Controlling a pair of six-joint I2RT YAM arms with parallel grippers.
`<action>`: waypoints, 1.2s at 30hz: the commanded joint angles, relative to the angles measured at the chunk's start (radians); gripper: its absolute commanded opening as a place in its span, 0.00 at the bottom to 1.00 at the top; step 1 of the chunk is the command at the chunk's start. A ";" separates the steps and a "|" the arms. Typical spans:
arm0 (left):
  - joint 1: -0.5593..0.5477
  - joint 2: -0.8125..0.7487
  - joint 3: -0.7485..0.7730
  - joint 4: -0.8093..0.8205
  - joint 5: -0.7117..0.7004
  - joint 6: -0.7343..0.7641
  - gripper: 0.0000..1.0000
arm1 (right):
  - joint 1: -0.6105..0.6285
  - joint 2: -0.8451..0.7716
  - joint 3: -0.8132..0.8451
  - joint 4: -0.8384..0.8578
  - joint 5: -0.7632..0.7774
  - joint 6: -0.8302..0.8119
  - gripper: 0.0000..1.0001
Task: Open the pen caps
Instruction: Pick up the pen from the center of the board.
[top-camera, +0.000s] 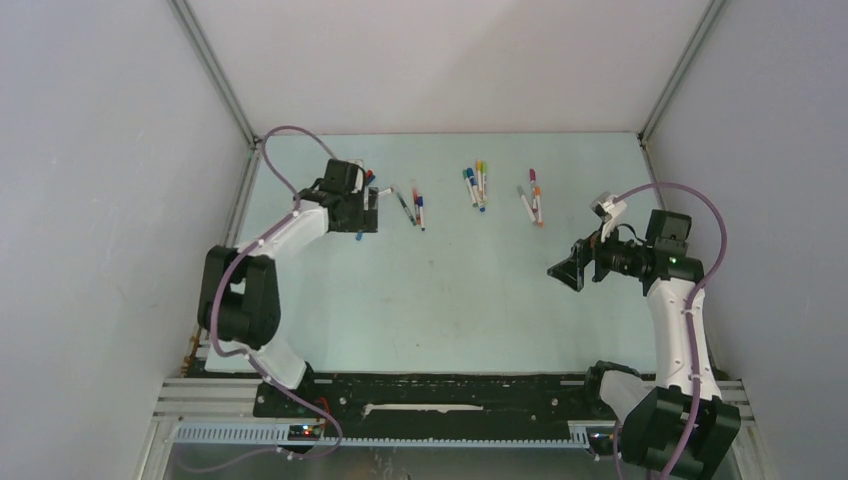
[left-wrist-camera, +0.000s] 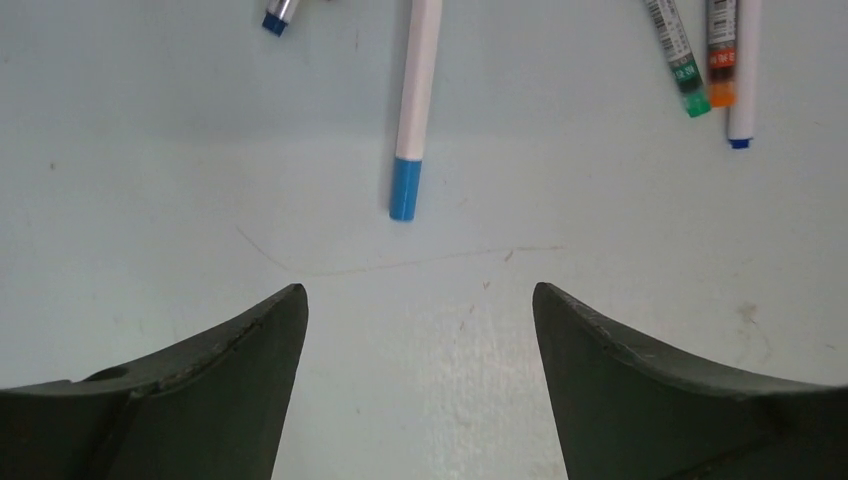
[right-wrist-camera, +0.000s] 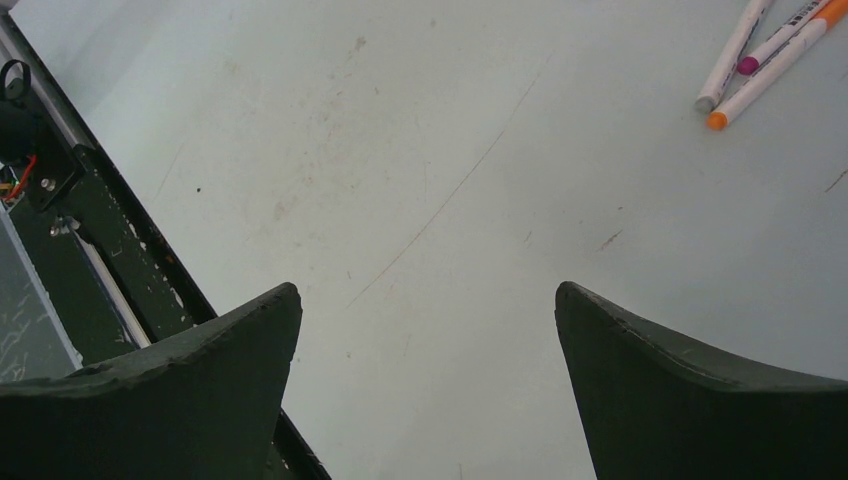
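Several white pens with coloured pen caps lie in three loose groups (top-camera: 415, 207), (top-camera: 476, 186), (top-camera: 533, 198) across the far half of the table. My left gripper (top-camera: 368, 212) hovers at the left end of that row. In the left wrist view it (left-wrist-camera: 418, 292) is open over bare table, and a white pen (left-wrist-camera: 418, 75) with a blue cap (left-wrist-camera: 405, 187) lies just ahead of its fingertips. Green (left-wrist-camera: 697, 100) and orange (left-wrist-camera: 722, 95) caps show at the upper right. My right gripper (top-camera: 562, 270) (right-wrist-camera: 428, 290) is open and empty, short of the right-hand pens (right-wrist-camera: 745, 70).
The pale green table (top-camera: 450, 290) is walled by white panels on three sides. A black rail (right-wrist-camera: 120, 260) along the near edge shows at the left of the right wrist view. One more blue cap (left-wrist-camera: 274, 22) lies at the top left of the left wrist view.
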 joint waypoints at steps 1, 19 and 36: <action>0.010 0.088 0.134 0.026 0.010 0.107 0.84 | 0.005 0.018 0.040 -0.011 0.016 -0.045 1.00; 0.075 0.394 0.376 -0.040 0.118 0.104 0.55 | 0.020 0.079 0.056 -0.019 0.042 -0.058 1.00; 0.080 0.483 0.431 -0.121 0.094 0.026 0.50 | 0.028 0.082 0.059 -0.025 0.054 -0.065 1.00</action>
